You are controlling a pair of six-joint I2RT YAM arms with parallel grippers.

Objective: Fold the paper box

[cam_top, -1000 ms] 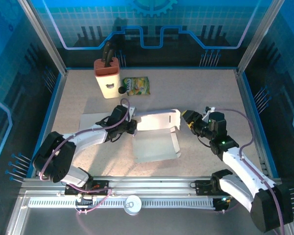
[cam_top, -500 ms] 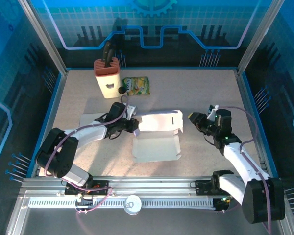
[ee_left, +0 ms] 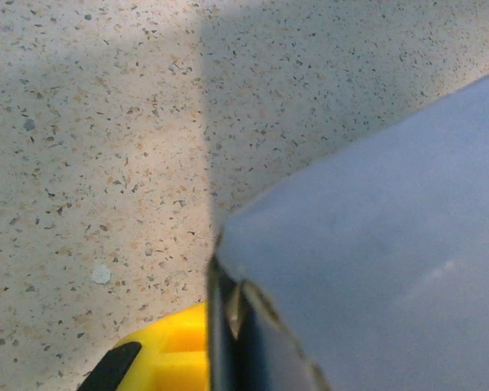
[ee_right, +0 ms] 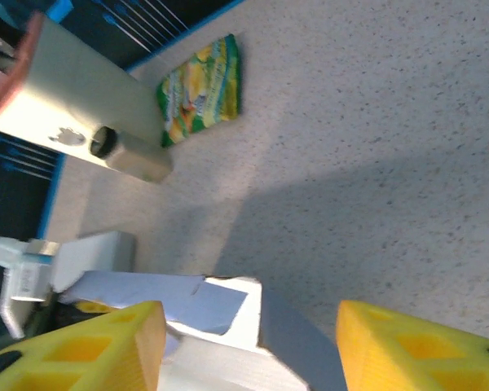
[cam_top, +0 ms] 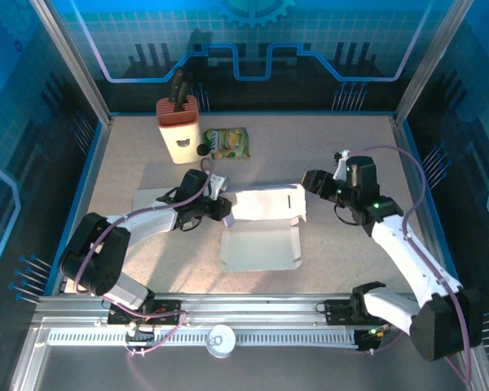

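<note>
Top external view is showing the paper box (cam_top: pixel 261 243) lying in the middle of the table (cam_top: pixel 342 147), between the two arms. Its flat base is resting on the surface and its long back wall is standing up on the far side. The left gripper (cam_top: pixel 225 208) is pinching the left end of that raised wall, jaws pressed together on the thin card. In the left wrist view the grey card is sitting right against a yellow fingertip (ee_left: pixel 159 362). The right gripper (cam_top: pixel 311 181) is hovering just beside the wall's right end with its jaws spread wide. In the right wrist view the wall's white corner is showing between the two yellow fingers (ee_right: pixel 90 342), and it seems to be touching neither. A knife block (cam_top: pixel 179 126) and a snack bag (cam_top: pixel 226 142) are sitting well apart from the box, at the far side.

The box is looking light, thin and smooth, so it is likely going to slide on the table if one side gets pushed alone, and it will bend wherever it is squeezed. It is probably stiff only along its creases. The safest hold seems to be an edge-on pinch at the wall's two ends, close to the fold lines, with a gentle squeeze so the card is not creasing or tearing.
</note>
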